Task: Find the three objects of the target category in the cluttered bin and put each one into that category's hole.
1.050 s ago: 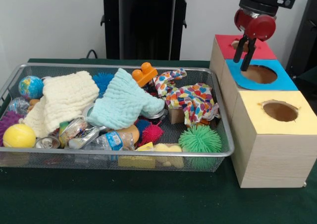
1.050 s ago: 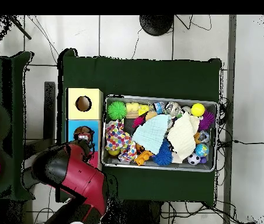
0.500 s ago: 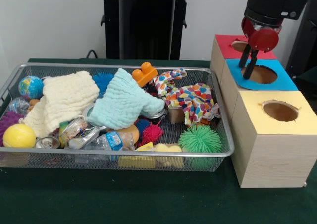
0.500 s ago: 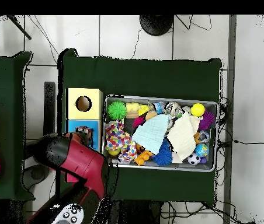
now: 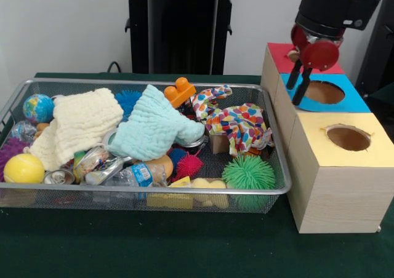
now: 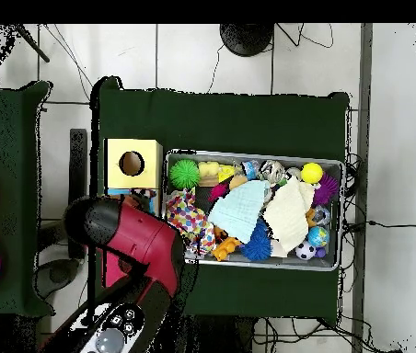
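Above the bin-side edge of the blue box (image 5: 354, 103), beside its round hole (image 5: 323, 92), hanging tilted: the gripper (image 5: 294, 95), its two dark prongs standing slightly apart and pinching nothing. Sitting between the red box (image 5: 277, 51) and the yellow box (image 5: 332, 179), all three touching in a row just beside the wire bin (image 5: 154, 192) on the green tabletop (image 5: 184, 247).

Not showing which category is wanted. Guessing at the cloths, since exactly three are lying in the bin: a cream cloth (image 5: 80, 124) toward one end, a teal cloth (image 5: 154, 127) in the middle just beside it, and a heart-print cloth (image 5: 237, 124) crumpled nearest the boxes. Judging the search as pending, with all three lying on top of the clutter.

Risking several things from here:
- Clipping the blue box's top or wall while crossing to the bin, being so low and close to that edge.
- Catching the bin's raised rim or mesh floor on a deep reach.
- Dragging neighbours out with a cloth, the teal one resting against cans and an orange block (image 5: 180, 90), the heart-print one lying over a wooden block.
- Pinching only a fold, so slipping free mid-carry.
- Draping over the hole's edge and failing to fall through.
- Grabbing the wrong kind, such as the green spiky ball (image 5: 248, 173) near the front rim.
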`<state>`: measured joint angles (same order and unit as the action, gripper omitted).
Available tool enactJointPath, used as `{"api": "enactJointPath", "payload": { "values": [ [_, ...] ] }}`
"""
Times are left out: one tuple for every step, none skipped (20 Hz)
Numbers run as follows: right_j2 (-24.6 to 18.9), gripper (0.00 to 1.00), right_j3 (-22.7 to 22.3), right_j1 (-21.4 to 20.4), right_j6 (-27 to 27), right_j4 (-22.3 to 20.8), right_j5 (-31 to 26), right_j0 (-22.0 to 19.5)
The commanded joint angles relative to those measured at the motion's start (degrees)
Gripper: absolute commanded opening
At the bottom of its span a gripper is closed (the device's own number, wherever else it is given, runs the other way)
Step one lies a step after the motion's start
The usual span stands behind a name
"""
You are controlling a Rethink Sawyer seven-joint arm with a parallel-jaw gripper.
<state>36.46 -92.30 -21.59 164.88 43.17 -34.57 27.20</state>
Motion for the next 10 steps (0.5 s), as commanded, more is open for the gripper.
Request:
{"api": "enactJointPath", "payload": {
  "values": [
    [0.14, 1.00, 5.20, -1.09, 5.08, -6.10, -10.77, -4.81],
    [0.27, 1.00, 4.33, -2.11, 4.35, -6.84, -10.90, -5.22],
    [0.70, 1.00, 5.42, -2.21, 4.59, -7.56, -12.20, -5.45],
    [0.81, 1.00, 4.66, -3.09, 4.06, -8.17, -12.35, -5.85],
    [0.92, 1.00, 3.89, -3.97, 3.53, -8.78, -12.50, -6.25],
    [1.75, 1.00, -10.05, -12.64, -5.00, -10.26, -5.95, -10.08],
    [1.50, 1.00, -10.88, -13.28, -5.24, -10.63, -5.10, -10.54],
    [1.01, 1.00, -11.60, -13.74, -5.16, -11.02, -4.13, -11.11],
    [0.42, 1.00, -12.02, -13.89, -4.35, -11.23, -3.75, -11.33],
    [-0.54, 1.00, -13.35, -14.13, -3.93, -11.28, -1.97, -11.83]
  ]
}}
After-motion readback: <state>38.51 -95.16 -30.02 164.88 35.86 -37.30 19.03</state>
